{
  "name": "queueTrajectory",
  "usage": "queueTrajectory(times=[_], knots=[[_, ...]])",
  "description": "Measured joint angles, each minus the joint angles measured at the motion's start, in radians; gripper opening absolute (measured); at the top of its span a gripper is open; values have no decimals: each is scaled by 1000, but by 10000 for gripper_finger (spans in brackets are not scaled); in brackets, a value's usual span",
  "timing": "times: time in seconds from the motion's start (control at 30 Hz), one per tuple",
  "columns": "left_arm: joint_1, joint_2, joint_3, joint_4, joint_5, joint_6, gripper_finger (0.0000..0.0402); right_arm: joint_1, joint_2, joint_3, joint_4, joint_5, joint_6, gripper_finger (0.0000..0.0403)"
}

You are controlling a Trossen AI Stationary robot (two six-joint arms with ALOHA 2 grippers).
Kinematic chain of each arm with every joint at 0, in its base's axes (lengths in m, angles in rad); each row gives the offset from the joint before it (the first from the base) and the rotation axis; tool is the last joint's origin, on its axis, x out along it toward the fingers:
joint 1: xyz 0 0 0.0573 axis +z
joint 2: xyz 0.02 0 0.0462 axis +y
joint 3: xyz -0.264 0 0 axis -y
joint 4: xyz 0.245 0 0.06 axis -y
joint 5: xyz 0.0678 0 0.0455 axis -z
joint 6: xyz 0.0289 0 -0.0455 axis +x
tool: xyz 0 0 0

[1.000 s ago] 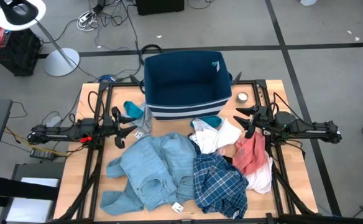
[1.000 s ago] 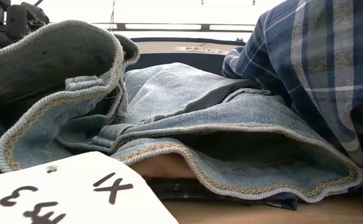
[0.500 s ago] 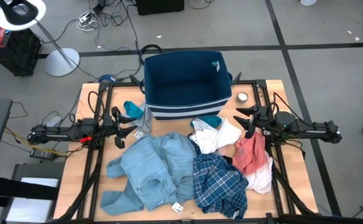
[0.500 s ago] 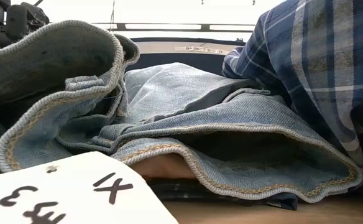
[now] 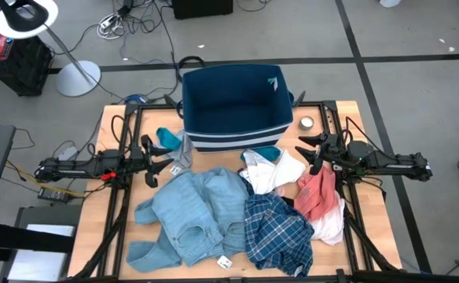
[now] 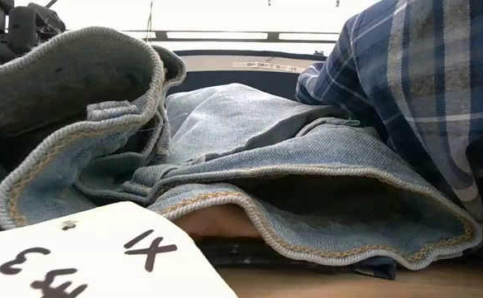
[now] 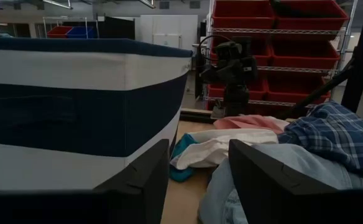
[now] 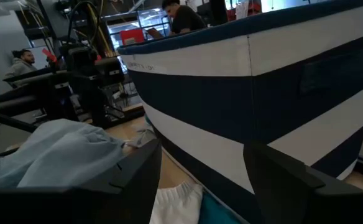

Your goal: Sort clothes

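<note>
A heap of clothes lies on the wooden table: light blue denim pieces (image 5: 190, 216), a navy-white plaid shirt (image 5: 275, 229), a white item (image 5: 273, 171), a salmon-red item (image 5: 317, 192) and a teal item (image 5: 167, 138). The denim (image 6: 250, 165) and plaid (image 6: 423, 91) fill the low view. My left gripper (image 5: 159, 161) is open at the table's left, just left of the denim. My right gripper (image 5: 310, 153) is open at the right, above the salmon-red item. Both are empty.
A navy fabric bin with white stripes (image 5: 233, 106) stands at the table's far middle, also in both wrist views (image 7: 76, 106) (image 8: 262, 93). A small round object (image 5: 306, 123) lies right of it. A paper tag (image 6: 76, 257) sits near the front. People show in the room behind (image 8: 184, 15).
</note>
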Motion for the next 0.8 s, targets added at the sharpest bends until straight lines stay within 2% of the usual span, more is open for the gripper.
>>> queueTrajectory(times=[0.23,0.37,0.5,0.63,0.8], knots=[[0,0,0,0,-1,0,173,0,0,0,0,0,0,230],[0,0,0,-7,-42,-5,173,0,0,0,0,0,0,230],[0,0,2,-14,-92,-74,173,0,0,0,0,0,0,230],[0,1,73,-135,-126,-112,173,0,0,0,0,0,0,230],[0,43,227,-409,-184,-164,173,0,0,0,0,0,0,230]])
